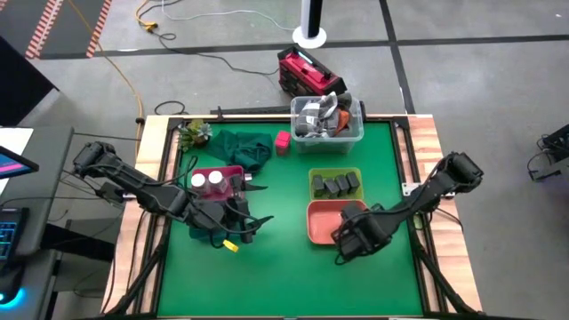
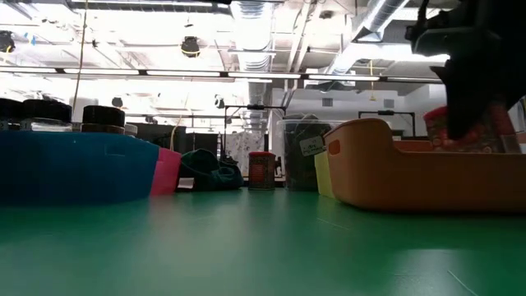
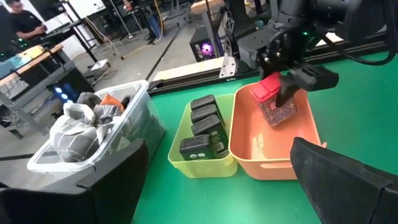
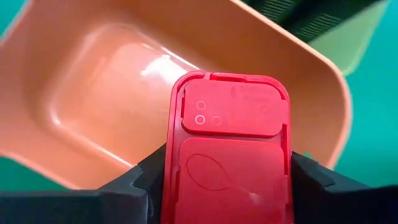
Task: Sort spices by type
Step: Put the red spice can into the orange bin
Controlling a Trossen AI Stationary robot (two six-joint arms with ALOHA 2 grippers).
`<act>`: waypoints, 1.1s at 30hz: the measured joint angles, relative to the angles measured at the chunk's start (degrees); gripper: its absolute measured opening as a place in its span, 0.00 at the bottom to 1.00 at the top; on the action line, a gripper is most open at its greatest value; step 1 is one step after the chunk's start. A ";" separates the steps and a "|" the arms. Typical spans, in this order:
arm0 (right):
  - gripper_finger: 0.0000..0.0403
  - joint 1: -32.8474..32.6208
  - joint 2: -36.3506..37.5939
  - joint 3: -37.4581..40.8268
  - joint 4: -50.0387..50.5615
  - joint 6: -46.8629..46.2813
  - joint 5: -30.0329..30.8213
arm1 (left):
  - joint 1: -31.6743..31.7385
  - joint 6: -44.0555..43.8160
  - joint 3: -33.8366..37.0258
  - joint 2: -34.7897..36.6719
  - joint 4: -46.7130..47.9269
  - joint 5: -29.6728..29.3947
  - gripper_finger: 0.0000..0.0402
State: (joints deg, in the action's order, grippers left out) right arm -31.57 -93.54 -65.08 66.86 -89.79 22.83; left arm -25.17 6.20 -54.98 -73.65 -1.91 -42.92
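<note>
One red-lidded jar (image 3: pixel 276 102) is clamped in my right end effector (image 3: pixel 281 93), hanging just over the orange tray (image 3: pixel 245 152). I'd lower it near the tray's floor before letting go, so it lands upright. Left end effector (image 1: pixel 233 227): open and empty.

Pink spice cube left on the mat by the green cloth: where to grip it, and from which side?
Top-down on the pink cube, with the gripper closing on its flat sides below the lid. It stands upright, and the green cloth and clear tub crowd it, so a side approach looks tight.
</note>
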 joint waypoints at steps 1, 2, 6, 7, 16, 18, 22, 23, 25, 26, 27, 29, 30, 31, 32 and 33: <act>0.58 -0.05 0.00 0.00 0.59 -1.01 0.00 | 0.00 0.00 0.00 0.00 -0.02 0.00 0.93; 0.58 -0.07 0.00 0.00 0.85 -1.82 0.00 | 0.00 0.00 0.00 0.00 -0.02 0.00 0.93; 0.59 0.19 0.00 0.00 0.28 -2.85 0.20 | 0.00 0.00 0.00 0.00 0.19 0.00 0.93; 0.60 0.22 0.00 0.00 0.33 -2.85 0.15 | 0.00 0.00 -0.02 0.00 0.71 0.00 0.93; 0.70 0.22 0.00 0.00 0.41 -2.81 -0.33 | 0.00 -1.21 -0.02 -0.06 3.56 0.02 0.93; 0.71 0.22 0.00 0.00 0.41 -2.79 -0.54 | 0.00 -1.31 -0.02 -0.04 3.56 0.02 0.93; 0.71 0.22 0.06 0.00 0.80 -2.05 -1.30 | 0.00 -1.33 -0.02 -0.05 3.77 0.03 0.93; 0.71 0.26 0.13 -0.22 1.55 -1.74 -1.72 | 0.00 -1.33 -0.02 -0.04 3.89 0.02 0.93; 0.71 0.37 0.21 -1.75 4.69 -1.55 -1.81 | 0.00 -1.33 -0.02 -0.04 4.15 0.04 0.93; 0.71 0.56 0.26 -2.90 6.87 -1.25 -1.79 | 0.00 -1.30 -0.02 -0.04 4.29 0.04 0.93; 0.71 0.72 0.26 -4.14 9.05 -1.19 -1.79 | 0.00 -1.13 -0.02 -0.06 4.30 0.04 0.93; 0.71 1.38 0.28 -6.86 12.89 -0.50 -1.77 | 0.00 0.35 -0.02 -0.04 4.35 0.02 0.93; 0.71 1.77 0.30 -8.16 13.92 0.45 -1.72 | 0.02 1.33 -0.02 -0.04 4.65 0.02 0.93; 0.71 2.12 0.31 -9.44 14.53 1.57 -1.66 | 0.30 2.01 -0.02 -0.04 5.29 0.05 0.93; 0.71 2.38 0.31 -10.65 14.82 2.80 -1.22 | 0.70 2.34 -0.02 -0.04 6.10 0.31 0.93; 0.71 2.63 0.31 -11.72 15.01 4.39 -0.42 | 1.26 2.37 -0.02 -0.04 7.12 1.28 0.93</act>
State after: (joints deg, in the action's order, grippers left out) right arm -28.94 -93.23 -76.80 81.86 -85.40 22.41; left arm -23.91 8.56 -55.00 -73.69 5.21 -41.64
